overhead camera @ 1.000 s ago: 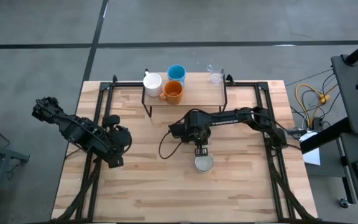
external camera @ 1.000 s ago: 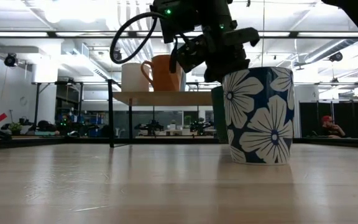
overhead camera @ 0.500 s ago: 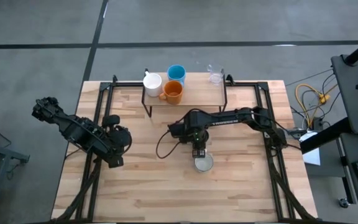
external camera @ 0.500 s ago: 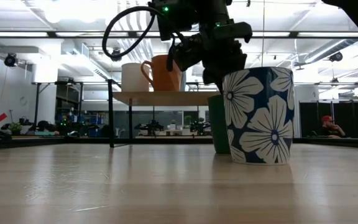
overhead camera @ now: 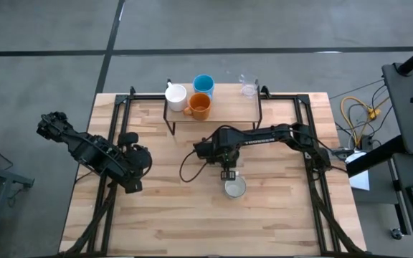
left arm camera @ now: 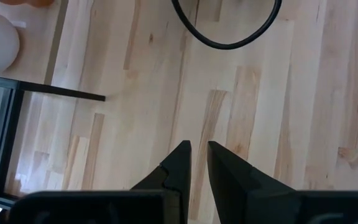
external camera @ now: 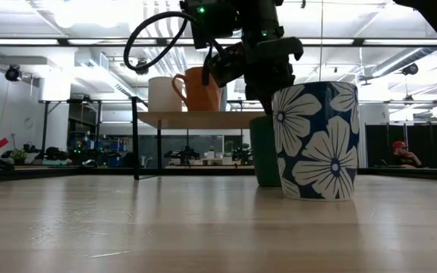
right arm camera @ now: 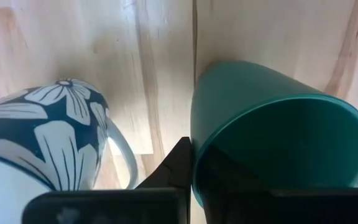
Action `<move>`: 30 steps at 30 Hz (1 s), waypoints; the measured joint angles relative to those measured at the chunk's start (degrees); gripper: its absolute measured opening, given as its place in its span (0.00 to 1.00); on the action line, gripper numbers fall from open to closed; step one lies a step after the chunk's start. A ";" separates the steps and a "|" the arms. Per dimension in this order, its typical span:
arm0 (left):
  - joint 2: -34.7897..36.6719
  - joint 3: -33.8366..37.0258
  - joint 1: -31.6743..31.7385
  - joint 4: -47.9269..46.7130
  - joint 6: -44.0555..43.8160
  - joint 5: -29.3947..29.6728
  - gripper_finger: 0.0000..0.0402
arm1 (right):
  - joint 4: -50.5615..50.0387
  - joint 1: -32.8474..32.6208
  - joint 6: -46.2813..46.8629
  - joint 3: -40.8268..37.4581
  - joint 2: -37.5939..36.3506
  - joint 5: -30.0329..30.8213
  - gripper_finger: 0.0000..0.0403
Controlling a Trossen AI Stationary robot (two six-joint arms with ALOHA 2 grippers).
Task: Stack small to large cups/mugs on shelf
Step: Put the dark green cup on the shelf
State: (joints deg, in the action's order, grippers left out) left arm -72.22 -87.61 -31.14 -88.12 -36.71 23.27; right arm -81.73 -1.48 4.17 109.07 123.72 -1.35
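- High view, right gripper [overhead camera: 227, 174]: over the mid-table, just behind the flowered mug [overhead camera: 235, 188], fingers pinched on the rim of the dark green cup [right arm camera: 272, 130], one finger [right arm camera: 174, 163] showing outside its wall.
- Dark green cup: in the low view it stands upright [external camera: 265, 161] on the table [overhead camera: 163, 208], right beside or touching the flowered mug [external camera: 319, 140]; which, I cannot tell.
- Shelf [overhead camera: 224, 109]: at the table's far edge, carrying the white mug [overhead camera: 176, 94], light blue mug [overhead camera: 203, 84], orange mug [overhead camera: 200, 106] and clear glass [overhead camera: 249, 88].
- Left gripper [left arm camera: 194, 163]: parked over bare board at the left side, fingers nearly together, holding nothing.
- Risk, rim pinch: a thin-wall grip may let the cup swing or slip on lifting.
- Risk, neighbour: the flowered mug and its handle [right arm camera: 124, 155] sit close; a sideways pull could knock it.
- Risk, shelf: the orange mug crowds the near edge; a low approach could strike it or the frame.
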 joint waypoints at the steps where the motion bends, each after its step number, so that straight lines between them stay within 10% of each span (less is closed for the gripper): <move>1: 0.01 0.00 0.00 0.00 0.00 0.00 0.10 | -0.07 0.00 0.56 0.01 0.00 0.06 0.02; 15: 0.03 0.00 0.00 -0.03 -0.01 2.37 0.10 | -8.38 -0.79 8.58 8.47 -8.56 -4.34 0.02; 30: 0.03 0.00 0.04 0.07 0.00 7.52 0.10 | -8.33 13.43 19.16 10.68 -16.05 -1.93 0.02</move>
State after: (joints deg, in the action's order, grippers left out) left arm -72.18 -87.61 -31.09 -88.05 -36.71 30.79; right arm -90.06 11.96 23.32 119.75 107.67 -3.28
